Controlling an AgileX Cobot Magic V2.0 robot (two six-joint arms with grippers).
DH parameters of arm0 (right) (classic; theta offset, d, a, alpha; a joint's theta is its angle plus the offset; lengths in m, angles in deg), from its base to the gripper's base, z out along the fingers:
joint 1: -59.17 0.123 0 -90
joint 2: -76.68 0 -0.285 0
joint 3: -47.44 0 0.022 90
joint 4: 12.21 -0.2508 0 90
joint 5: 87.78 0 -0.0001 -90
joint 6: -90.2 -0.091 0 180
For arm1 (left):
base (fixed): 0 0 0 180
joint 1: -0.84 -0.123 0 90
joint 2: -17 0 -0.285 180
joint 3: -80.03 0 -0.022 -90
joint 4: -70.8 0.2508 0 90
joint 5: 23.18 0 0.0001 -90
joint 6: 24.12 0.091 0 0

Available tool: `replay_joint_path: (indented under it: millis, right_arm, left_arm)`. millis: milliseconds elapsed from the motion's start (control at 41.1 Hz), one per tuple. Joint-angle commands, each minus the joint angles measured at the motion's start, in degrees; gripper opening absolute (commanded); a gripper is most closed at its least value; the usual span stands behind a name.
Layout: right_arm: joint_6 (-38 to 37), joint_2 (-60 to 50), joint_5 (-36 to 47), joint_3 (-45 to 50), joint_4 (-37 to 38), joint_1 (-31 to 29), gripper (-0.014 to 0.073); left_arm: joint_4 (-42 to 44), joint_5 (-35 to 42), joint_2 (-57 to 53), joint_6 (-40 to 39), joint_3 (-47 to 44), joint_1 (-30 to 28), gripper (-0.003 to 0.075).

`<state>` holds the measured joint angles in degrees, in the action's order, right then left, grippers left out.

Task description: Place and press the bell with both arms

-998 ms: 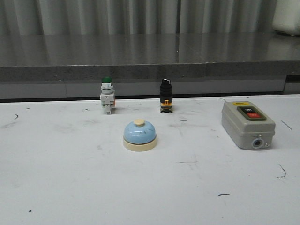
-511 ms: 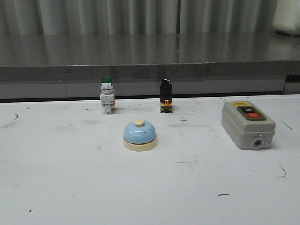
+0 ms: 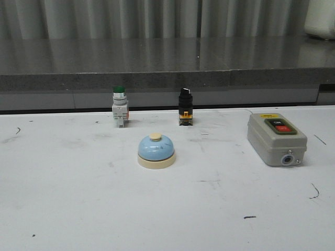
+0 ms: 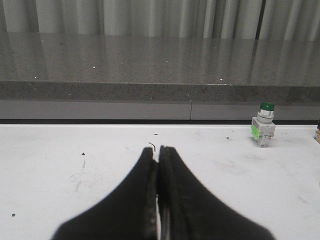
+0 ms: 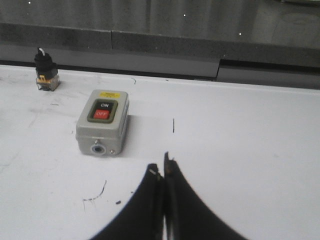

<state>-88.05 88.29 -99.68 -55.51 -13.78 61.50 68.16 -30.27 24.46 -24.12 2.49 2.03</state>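
Fingers (image 4: 158, 165) pressed together — bell (image 3: 156, 150) apparently unobstructed, switch box (image 3: 276, 138) well apart.

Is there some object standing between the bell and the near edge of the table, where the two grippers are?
Nothing visible does. In the front view the bell has only bare table on its near side. The grey switch box, green push button and black knob switch stand beside or behind it.
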Motion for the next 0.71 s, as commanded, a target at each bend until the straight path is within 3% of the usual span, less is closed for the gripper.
replay_joint_path:
  millis: [0,682]
  right_arm:
    - [0.5,-2.7,5.9,1.6,0.7,-0.3,-0.0071]
    - [0.5,-5.4,4.7,1.4,0.7,-0.3,-0.0071]
  left_arm:
    - [0.0,5.0,-0.9,-0.7,-1.2,-0.1,-0.0020]
    - [0.0,5.0,-0.9,-0.7,-1.2,-0.1,-0.0020]
